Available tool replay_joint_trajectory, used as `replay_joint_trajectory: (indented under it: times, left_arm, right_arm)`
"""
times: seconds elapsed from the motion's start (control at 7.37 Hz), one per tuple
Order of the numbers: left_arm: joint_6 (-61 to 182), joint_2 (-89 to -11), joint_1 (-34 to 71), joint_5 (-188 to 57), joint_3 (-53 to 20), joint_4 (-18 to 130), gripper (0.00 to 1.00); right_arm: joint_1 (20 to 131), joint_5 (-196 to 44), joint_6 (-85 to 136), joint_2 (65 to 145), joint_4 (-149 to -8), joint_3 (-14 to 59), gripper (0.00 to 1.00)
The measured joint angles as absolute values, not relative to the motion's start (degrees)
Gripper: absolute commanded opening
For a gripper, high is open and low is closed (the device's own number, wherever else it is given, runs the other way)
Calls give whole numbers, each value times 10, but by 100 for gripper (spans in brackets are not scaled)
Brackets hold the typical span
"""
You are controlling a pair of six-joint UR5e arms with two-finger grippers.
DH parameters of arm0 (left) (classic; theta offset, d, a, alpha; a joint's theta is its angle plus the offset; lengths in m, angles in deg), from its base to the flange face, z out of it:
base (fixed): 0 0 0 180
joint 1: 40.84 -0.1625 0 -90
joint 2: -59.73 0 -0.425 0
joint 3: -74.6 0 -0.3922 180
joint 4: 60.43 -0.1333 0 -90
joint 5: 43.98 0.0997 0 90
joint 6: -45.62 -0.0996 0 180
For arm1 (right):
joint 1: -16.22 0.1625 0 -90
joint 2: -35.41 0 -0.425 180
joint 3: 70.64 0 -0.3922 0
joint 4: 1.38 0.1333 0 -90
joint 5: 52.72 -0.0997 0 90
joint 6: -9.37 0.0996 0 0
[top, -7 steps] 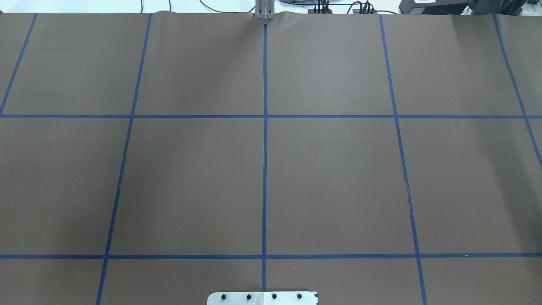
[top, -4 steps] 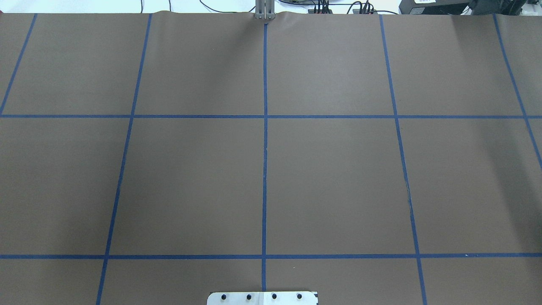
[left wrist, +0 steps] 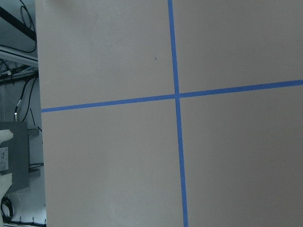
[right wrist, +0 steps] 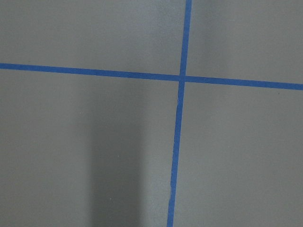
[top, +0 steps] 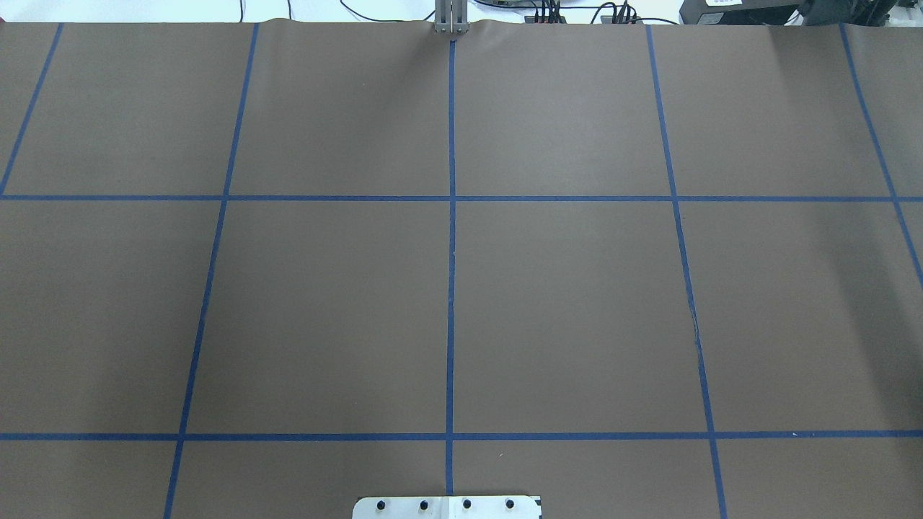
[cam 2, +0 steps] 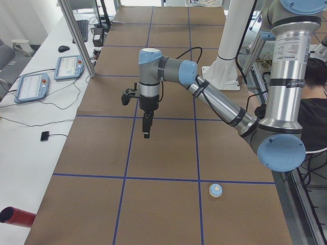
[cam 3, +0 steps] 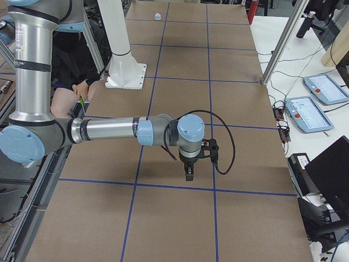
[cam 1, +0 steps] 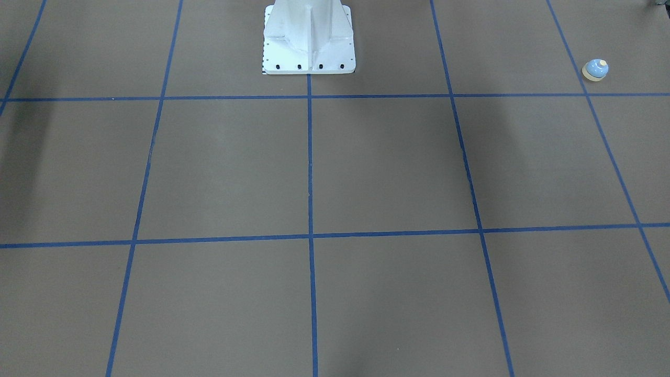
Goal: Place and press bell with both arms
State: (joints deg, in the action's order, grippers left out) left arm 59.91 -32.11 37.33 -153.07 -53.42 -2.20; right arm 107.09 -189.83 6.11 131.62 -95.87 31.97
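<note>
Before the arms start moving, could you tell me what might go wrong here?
The bell sits near the robot's side of the table, outside the overhead view, so the left gripper must reach back awkwardly and might knock it. A person is close to the elbow of the left arm.

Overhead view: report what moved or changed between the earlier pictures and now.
Nothing visibly changed. The table, its blue tape lines and the white base plate at the near edge look the same in all three overhead pictures, and nothing else enters this view.
</note>
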Motion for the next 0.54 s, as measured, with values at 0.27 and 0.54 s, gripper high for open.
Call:
replay_joint_trajectory:
  times: [0.27,0.54]
  left_arm:
    - [694,-318,331,-1506,-575,-58,100]
    - [803,-317,280,-1483,-584,-66,100]
  right_arm:
    - [1071,-1899,61,1317,-959,324,100]
    - [1071,-1900,61,1320,-959,335,100]
